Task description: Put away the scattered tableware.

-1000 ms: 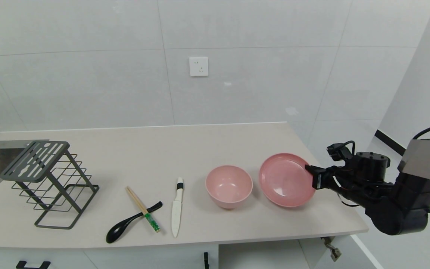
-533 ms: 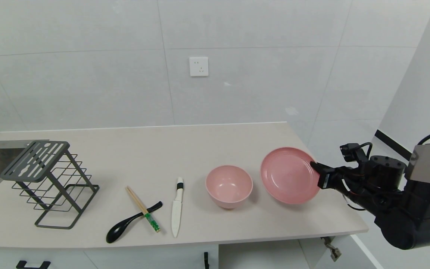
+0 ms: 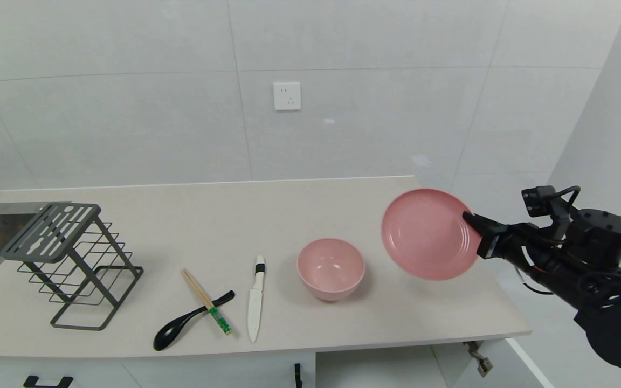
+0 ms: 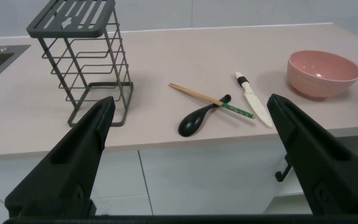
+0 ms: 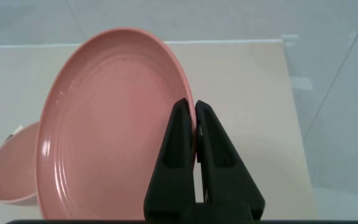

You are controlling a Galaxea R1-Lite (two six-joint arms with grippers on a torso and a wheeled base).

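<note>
Fingers (image 5: 180, 134) of right gripper (image 5: 195, 109) pinch pink plate (image 5: 110, 118) rim, plate tilted above counter (image 3: 235, 215); left gripper (image 4: 191, 101) spread wide. Advice: firm pinch, pass above bowl (image 3: 331, 268), slot edge-on into rack (image 3: 68, 258).

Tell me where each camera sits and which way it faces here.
Head view: on the head, facing forward and down at the counter; the right claw shows at right, gripping the pink plate.
Left wrist view: before the counter's front edge, facing rack, spoon, knife and bowl, framed by the open left claw.
Right wrist view: behind the right claw, looking along it at the clamped plate rim.
Shared: all three show the bowl.
</note>
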